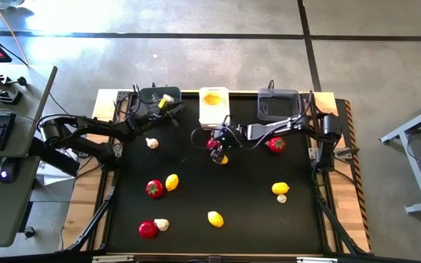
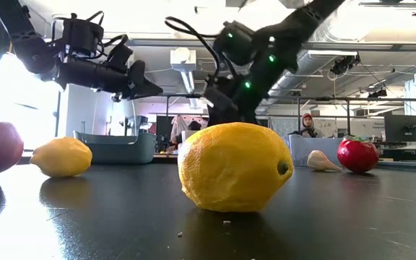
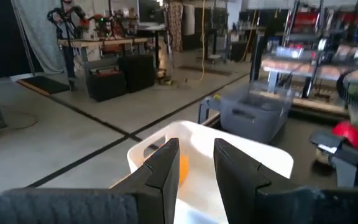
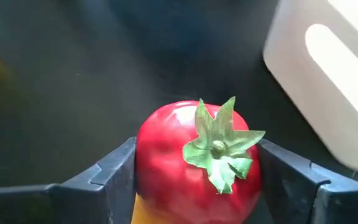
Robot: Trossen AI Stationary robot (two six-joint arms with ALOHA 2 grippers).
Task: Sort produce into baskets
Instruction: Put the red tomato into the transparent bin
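My right gripper (image 1: 216, 142) is shut on a red tomato with a green top (image 4: 194, 168), near the table's middle, just near of the white basket (image 1: 214, 107). A yellow lemon (image 1: 222, 158) lies right beside and below the tomato. The white basket holds one lemon (image 1: 213, 97). My left gripper (image 1: 175, 111) is open and empty (image 3: 194, 149). It hovers by the left dark basket (image 1: 158, 97) and points toward the white basket (image 3: 253, 155). The right dark basket (image 1: 278, 104) stands at the far right. My right gripper pinches the tomato between its two fingers (image 4: 114, 171), one on each of its round sides (image 4: 143, 168). The green top faces the wrist camera. Whether the tomato is clear of the table, I cannot tell; a lemon's edge (image 4: 143, 214) shows right under it.
Loose on the black table: a garlic (image 1: 152, 143), a tomato (image 1: 154, 188) beside a lemon (image 1: 172, 181), a tomato (image 1: 148, 229) with a garlic (image 1: 162, 224), a lemon (image 1: 215, 218), a lemon (image 1: 281, 188) with a garlic (image 1: 282, 198), a tomato (image 1: 275, 145).
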